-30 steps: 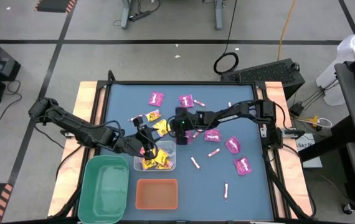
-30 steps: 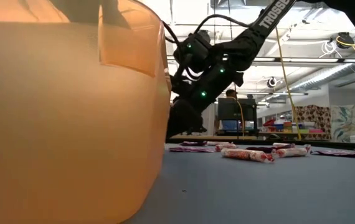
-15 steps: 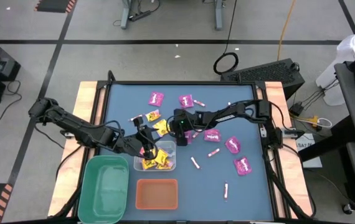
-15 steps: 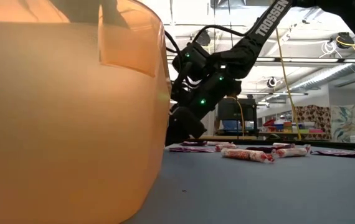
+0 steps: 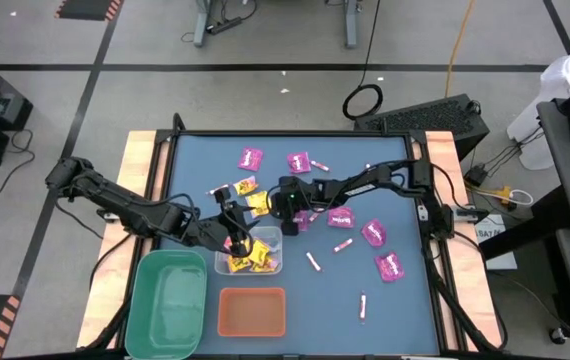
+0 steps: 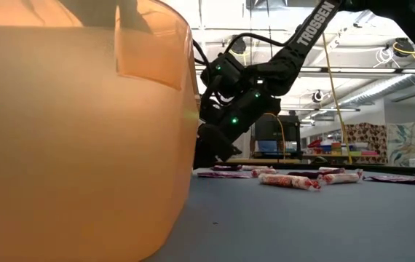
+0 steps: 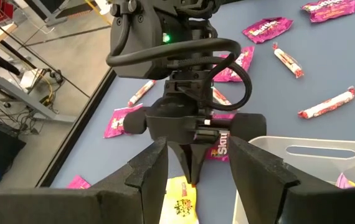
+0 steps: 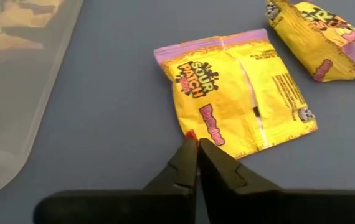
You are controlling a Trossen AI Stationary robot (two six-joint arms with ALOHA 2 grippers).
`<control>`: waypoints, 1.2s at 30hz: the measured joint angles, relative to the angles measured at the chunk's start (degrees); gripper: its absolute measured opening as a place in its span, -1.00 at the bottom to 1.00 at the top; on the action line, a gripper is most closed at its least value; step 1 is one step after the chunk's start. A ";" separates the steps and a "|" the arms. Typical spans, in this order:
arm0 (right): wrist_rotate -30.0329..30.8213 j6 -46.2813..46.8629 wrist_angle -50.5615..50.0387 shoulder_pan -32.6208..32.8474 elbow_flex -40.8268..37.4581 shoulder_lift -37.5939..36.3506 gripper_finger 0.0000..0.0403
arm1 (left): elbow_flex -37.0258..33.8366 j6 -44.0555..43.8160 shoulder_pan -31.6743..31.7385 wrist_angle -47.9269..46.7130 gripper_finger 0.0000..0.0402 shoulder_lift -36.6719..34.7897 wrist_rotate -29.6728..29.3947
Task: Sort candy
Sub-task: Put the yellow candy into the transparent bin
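Orange bin (image 6: 76,124): closest to the low camera, filling the near side of that view; from above it sits at the counter's front edge, beside the green bin (image 5: 168,303).
Counter (image 5: 345,310): blue surface with pale wooden side rails, carrying all three bins and the sweets.
Clear bin (image 5: 255,252): just behind the orange bin, holding several yellow packets.
Left pincer (image 5: 237,228): at the clear bin's rear edge, its fingers (image 7: 149,168) held moderately apart with nothing between them, pointing toward the right arm's tool.
Right pincer (image 8: 196,148): tips pressed together, resting at the lower edge of a yellow Sour Patch packet (image 8: 236,93). Whether any wrapper is pinched between the tips I cannot tell. From above it lies just beyond the clear bin, near the counter's middle.
Second yellow packet (image 8: 321,37): crumpled, lying just beside the first, apart from it.
Magenta packets: one (image 5: 389,266) on the right side, another (image 5: 251,158) toward the far edge, more scattered between them.
Pink-and-white sticks: one (image 5: 362,306) near the front right, one (image 5: 313,261) right of the clear bin; in the low view several (image 6: 289,180) lie in a row across the middle of the counter.
Room beyond: ceiling lights, shelving and monitors at a distance.
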 joint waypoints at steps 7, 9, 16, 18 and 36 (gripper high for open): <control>2.34 1.79 -3.08 -0.14 -0.11 -2.07 -0.99 | 0.00 -0.02 0.00 0.00 -0.14 -0.02 0.00; 3.41 1.88 -4.62 -0.24 -0.22 -3.45 -1.00 | 0.00 0.02 0.00 0.00 -0.14 0.00 0.00; 7.87 1.55 -9.71 -0.26 -0.37 -8.46 -1.00 | 0.00 0.02 0.04 0.00 -0.14 0.00 0.00; 8.06 1.38 -10.53 -0.25 -0.33 -9.33 -1.00 | 0.00 0.02 0.04 0.00 -0.14 -0.01 0.00; 9.33 0.94 -17.45 -0.55 -0.17 -18.02 -1.00 | -1.53 -0.37 2.87 0.57 -0.14 0.00 0.04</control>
